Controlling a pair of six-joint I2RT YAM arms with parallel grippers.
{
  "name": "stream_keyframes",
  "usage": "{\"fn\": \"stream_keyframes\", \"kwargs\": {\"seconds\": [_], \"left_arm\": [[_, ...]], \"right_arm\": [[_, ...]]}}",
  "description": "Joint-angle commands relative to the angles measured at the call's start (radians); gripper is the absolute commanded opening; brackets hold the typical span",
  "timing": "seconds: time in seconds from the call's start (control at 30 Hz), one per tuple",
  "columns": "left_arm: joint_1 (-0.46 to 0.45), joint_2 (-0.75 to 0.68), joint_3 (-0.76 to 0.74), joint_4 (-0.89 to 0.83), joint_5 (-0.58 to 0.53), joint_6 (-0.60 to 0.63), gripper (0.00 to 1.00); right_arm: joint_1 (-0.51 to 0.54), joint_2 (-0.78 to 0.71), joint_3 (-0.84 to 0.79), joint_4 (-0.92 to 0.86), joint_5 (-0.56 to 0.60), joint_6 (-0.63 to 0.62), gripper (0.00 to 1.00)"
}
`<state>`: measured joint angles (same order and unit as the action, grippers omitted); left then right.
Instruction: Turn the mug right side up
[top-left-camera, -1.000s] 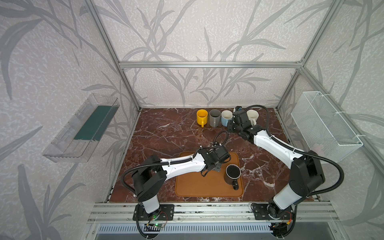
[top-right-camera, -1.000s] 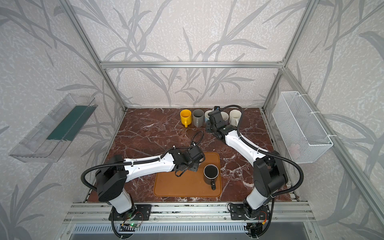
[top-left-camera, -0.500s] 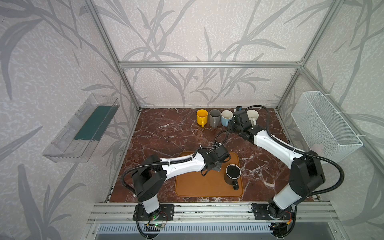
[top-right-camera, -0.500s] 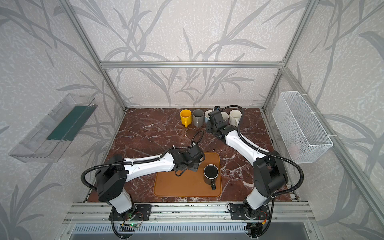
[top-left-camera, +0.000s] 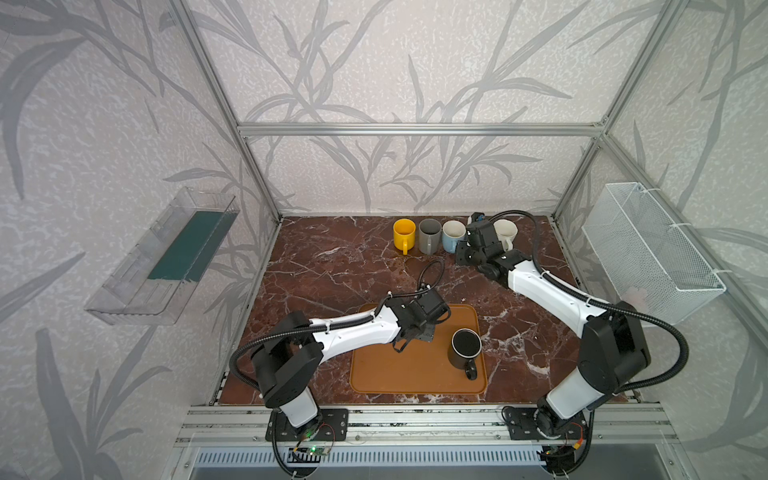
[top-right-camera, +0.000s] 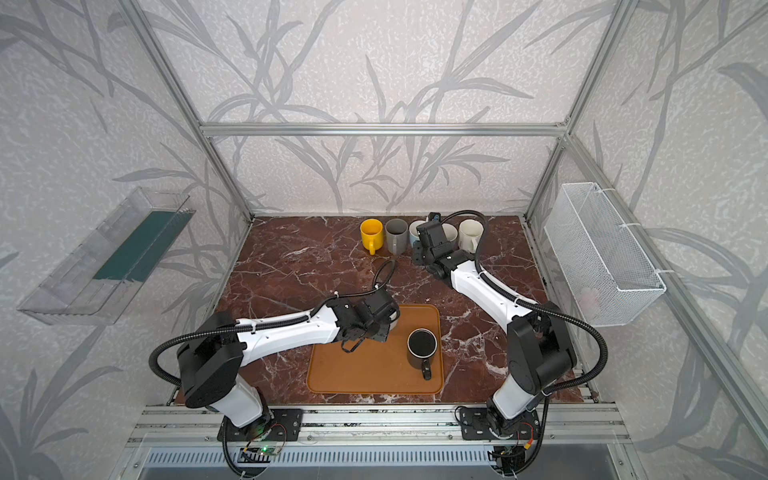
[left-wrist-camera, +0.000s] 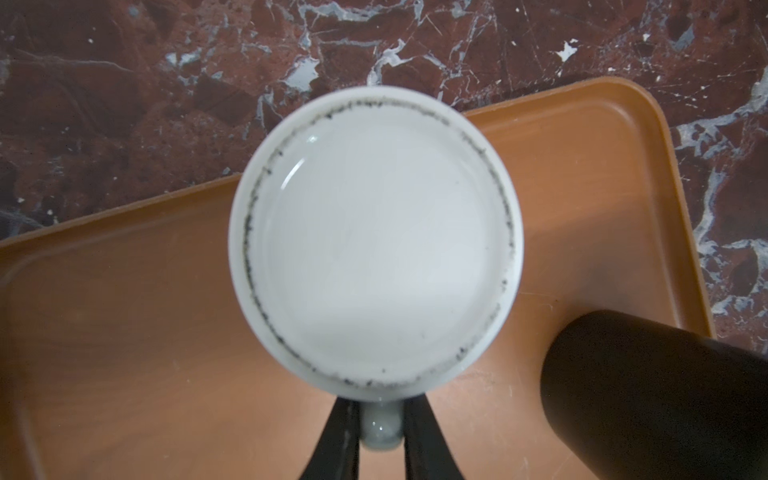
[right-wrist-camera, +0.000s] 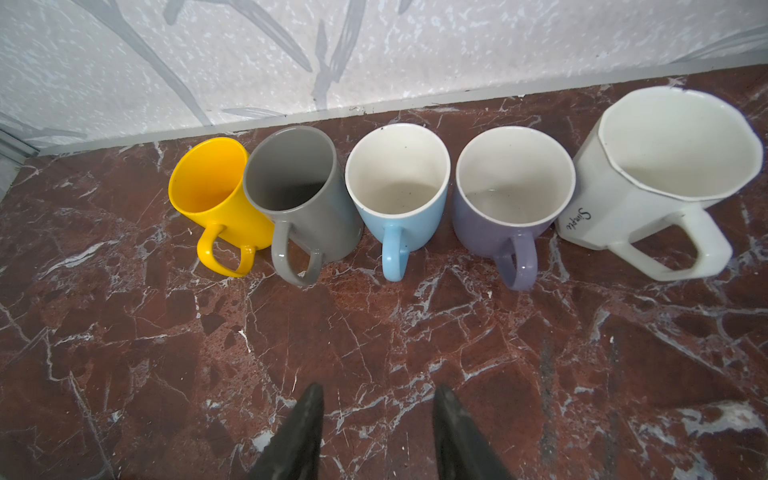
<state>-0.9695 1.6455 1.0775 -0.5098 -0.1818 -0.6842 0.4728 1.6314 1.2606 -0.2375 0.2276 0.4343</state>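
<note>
Left wrist view: I see the pale mug (left-wrist-camera: 374, 232) upside down, base towards the lens, on the orange tray (left-wrist-camera: 145, 332), close to its back edge.
Left gripper (left-wrist-camera: 380, 419): clamped on the mug's handle (left-wrist-camera: 380, 432).
Black mug (top-left-camera: 465, 351): upright on the tray, near the pale mug but not touching it.
Right gripper (right-wrist-camera: 378, 403): fingers apart and empty, over the marble table (right-wrist-camera: 374, 332) beyond the tray's back edge, facing a row of five mugs (right-wrist-camera: 399, 183), all upright.

The white faceted mug (right-wrist-camera: 665, 174) bears the black script word "Simple".
</note>
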Motion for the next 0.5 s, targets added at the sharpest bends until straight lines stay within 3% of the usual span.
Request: {"fn": "stream_keyframes", "kwargs": {"seconds": [0.0, 0.47], "left_arm": [[0.029, -0.029, -0.045, -0.051, -0.055, -0.027, 0.18], [0.091, -0.17, -0.211, -0.101, -0.103, -0.088, 0.18]], "right_arm": [[-0.005, -0.043, -0.003, 0.003, 0.008, 0.004, 0.44], [-0.004, -0.045, -0.003, 0.006, -0.007, 0.009, 0.44]]}}
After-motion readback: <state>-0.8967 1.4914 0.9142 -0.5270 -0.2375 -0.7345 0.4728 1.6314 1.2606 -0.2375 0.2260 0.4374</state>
